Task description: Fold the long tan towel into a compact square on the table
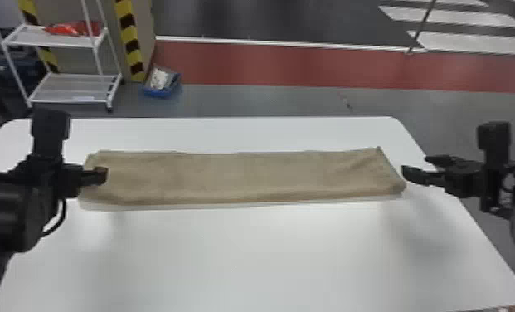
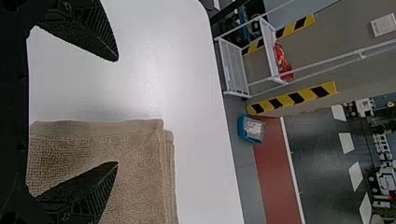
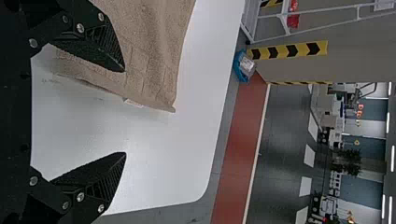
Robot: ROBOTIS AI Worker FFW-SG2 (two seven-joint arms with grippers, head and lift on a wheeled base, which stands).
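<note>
Head view: white material (image 1: pixel 159 78) is contained in a blue bin (image 1: pixel 156 93); red items (image 1: pixel 74 28) are held on a rack (image 1: pixel 28 38). The towel (image 1: pixel 235 174) is laid on the table (image 1: pixel 244 253) — its ends positioned at the left gripper (image 1: pixel 103 176) and right gripper (image 1: pixel 414 165).

Left wrist view: the jaws are spread, one above the towel.

Right wrist view: the jaws are parted, the towel's end partly covered by one.

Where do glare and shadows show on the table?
Head view: bright glare on the table just nearer than the towel, soft shadow nearer than the right tool; left wrist view: a glare patch off the towel; right wrist view: faint shading along the towel's edge.
</note>
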